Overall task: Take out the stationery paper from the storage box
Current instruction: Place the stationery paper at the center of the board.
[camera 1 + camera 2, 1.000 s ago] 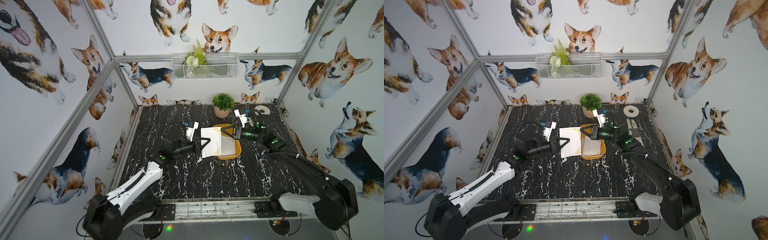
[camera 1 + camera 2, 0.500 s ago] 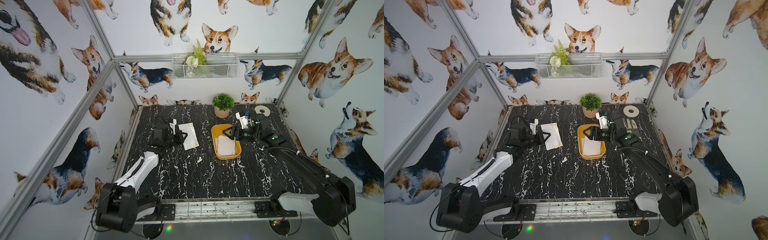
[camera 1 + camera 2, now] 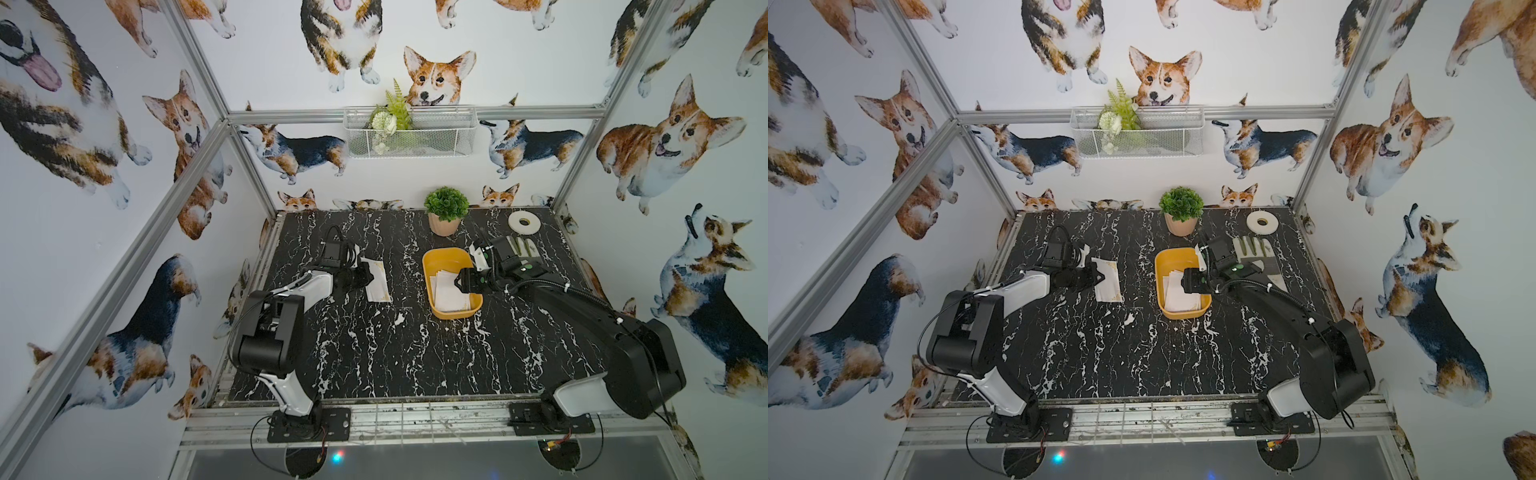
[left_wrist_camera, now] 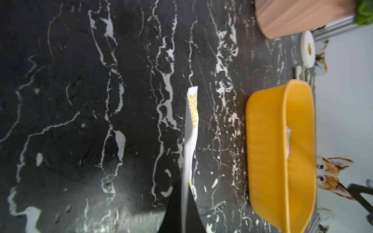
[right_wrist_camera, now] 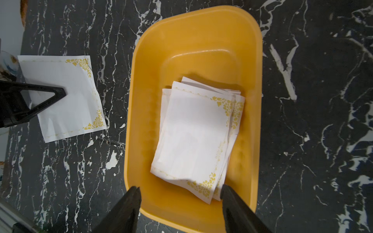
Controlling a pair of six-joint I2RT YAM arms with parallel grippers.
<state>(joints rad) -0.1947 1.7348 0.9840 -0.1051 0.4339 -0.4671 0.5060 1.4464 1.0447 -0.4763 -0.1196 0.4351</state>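
The yellow storage box [image 3: 446, 259] sits right of the table's middle, also in a top view [image 3: 1177, 259]. A loose stack of white stationery paper [image 5: 193, 137] with gold corners lies inside it. My right gripper [image 5: 180, 193] hovers open over the box's near end, its fingers astride the stack's corner and touching nothing. One sheet [image 3: 376, 282] is left of the box, low over the black table. My left gripper [image 4: 184, 193] is shut on that sheet's edge; the sheet [image 4: 190, 131] shows edge-on there. I cannot tell whether it rests on the table.
A potted plant [image 3: 445, 210] stands behind the box. A white tape roll [image 3: 524, 221] lies at the back right, and a white-and-grey glove [image 3: 1260, 257] lies under my right arm. A white wire basket [image 3: 409, 131] hangs on the back wall.
My left gripper carried one sheet from the box to the left part of the table, and that arm has folded back. My right gripper opened and moved down over the box.
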